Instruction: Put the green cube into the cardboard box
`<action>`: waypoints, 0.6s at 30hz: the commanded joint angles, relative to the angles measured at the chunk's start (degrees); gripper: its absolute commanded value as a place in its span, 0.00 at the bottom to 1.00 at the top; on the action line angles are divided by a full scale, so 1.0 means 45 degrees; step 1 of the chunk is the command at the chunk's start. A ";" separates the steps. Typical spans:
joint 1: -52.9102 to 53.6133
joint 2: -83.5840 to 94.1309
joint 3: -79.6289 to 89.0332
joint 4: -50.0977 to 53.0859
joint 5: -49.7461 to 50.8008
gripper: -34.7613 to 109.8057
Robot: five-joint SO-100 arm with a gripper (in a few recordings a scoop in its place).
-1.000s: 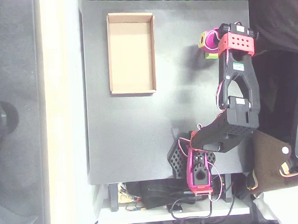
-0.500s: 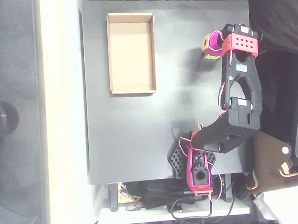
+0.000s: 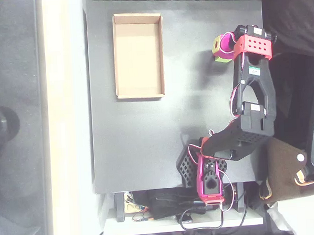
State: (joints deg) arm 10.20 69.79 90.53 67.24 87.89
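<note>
Tool point(image 3: 223, 50) at upper right of frame, no shift since half-second ago — grip state unclear, green cube point(image 3: 223, 58) at the gripper; cardboard box point(image 3: 138, 55) upper left — empty.

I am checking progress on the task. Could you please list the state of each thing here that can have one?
cardboard box: open on top, nothing inside, flat on the table.
green cube: outside the box, at the magenta gripper; lifted or resting, cannot tell.
gripper: at the cube; open or shut, cannot tell.
</note>
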 commanded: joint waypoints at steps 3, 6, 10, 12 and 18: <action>0.0117 0.1309 -0.0059 0.0391 0.0098 0.26; 0.0117 0.2148 -0.0059 0.0391 0.0098 0.26; 0.0117 0.3223 -0.0078 0.0391 0.0098 0.26; 0.0137 0.3867 -0.0078 0.0391 0.0098 0.26; 0.0137 0.5645 -0.0078 0.0391 0.0098 0.26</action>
State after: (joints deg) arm 9.76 88.15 90.97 68.20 87.89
